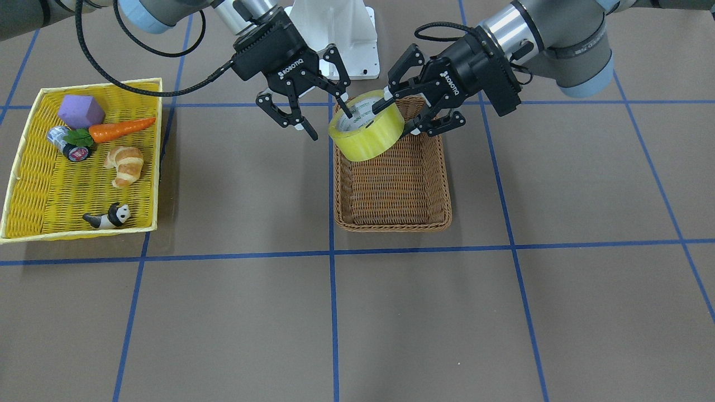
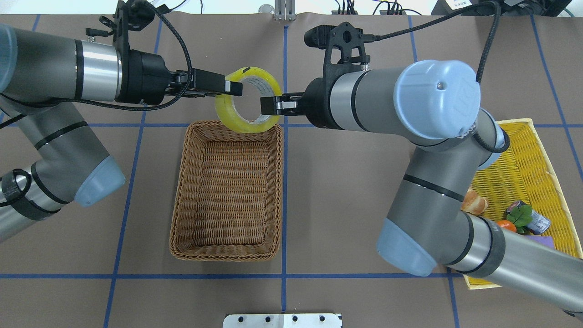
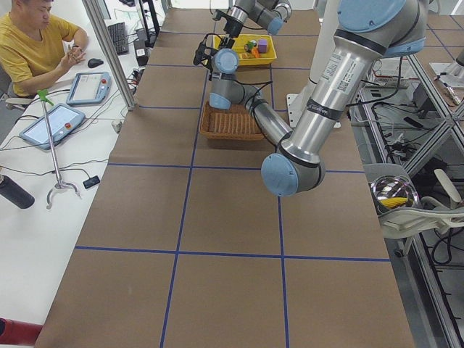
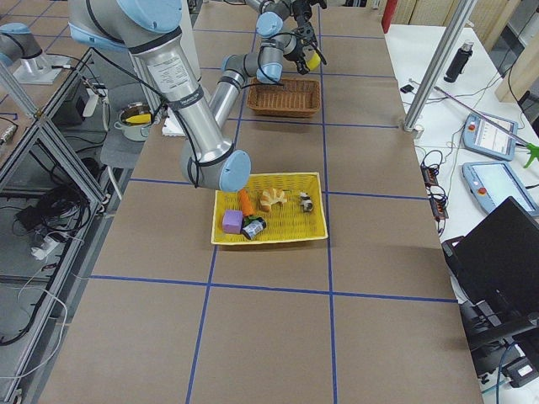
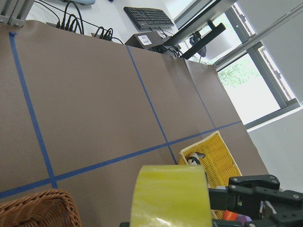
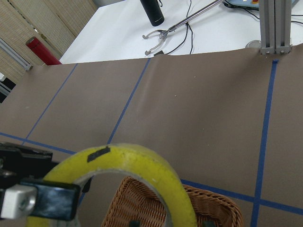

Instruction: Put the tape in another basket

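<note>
The tape (image 1: 368, 137) hangs in the air over the basket (image 1: 391, 223), well away from the desk's edges, b/c the L claw (image 1: 395, 119) pinches its wall, prob. to drop it in, while the R claw (image 1: 328, 123) is wide open, prob. letting go.

Yellow tray (image 1: 33, 190) holds carrot (image 1: 120, 129), croissant (image 1: 125, 164), panda (image 1: 109, 216), purple block (image 1: 81, 111).

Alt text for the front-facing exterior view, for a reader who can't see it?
The left gripper clamps the tape above the end of the basket away from the robot; the right gripper stands open at the roll's other side. A yellow tray of small items sits apart.
</note>
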`<state>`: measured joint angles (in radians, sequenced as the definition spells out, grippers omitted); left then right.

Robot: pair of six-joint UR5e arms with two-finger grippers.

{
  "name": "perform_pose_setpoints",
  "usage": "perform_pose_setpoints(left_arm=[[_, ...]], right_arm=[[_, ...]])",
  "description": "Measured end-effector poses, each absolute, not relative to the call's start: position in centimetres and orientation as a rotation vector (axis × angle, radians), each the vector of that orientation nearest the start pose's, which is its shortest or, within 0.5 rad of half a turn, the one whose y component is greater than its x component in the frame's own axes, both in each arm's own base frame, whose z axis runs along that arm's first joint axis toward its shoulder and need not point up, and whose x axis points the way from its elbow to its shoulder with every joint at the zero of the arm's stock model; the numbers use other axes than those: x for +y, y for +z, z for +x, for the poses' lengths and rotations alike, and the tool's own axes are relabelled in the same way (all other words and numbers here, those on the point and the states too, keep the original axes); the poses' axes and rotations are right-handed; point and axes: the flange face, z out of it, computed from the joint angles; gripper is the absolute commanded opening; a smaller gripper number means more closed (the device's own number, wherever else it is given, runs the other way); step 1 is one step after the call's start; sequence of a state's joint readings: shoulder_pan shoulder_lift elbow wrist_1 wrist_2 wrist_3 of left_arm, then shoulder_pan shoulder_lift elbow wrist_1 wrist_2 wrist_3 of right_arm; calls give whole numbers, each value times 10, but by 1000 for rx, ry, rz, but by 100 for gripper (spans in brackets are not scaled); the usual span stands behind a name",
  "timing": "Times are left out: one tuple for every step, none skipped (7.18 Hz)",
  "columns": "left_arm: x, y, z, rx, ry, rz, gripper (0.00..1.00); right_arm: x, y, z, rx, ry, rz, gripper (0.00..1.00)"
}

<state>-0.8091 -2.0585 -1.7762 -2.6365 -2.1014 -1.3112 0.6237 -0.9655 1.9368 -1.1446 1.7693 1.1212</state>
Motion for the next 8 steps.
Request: perform_pose_setpoints(left_arm=[[-468,177,331,1649,48,528,0],[-467,185,331,1656,21,498,0],[-465,199,332,1674,-33,431,0],[-461,213,335,1686,-87,358,0],[-456,227,344,1682,-121,305,0],[-447,239,359,1675,-144,280,0],[-433,252,377,1664,-168,273,0],[-418,266,394,1650,-191,272,0]], right_arm=[[-456,132,-369,-1253,0,481,100],[-488,157,-336,-1194,17,416,100],[-519,183,-310,-1107,33,378,100],[-545,211,-285,-1002,44,340,100],[-567,241,-254,-900,21,306,100],[-582,274,-219,-804,-50,284,100],[-593,311,-172,-725,-136,263,100],[-598,351,-116,-678,-215,238,100]])
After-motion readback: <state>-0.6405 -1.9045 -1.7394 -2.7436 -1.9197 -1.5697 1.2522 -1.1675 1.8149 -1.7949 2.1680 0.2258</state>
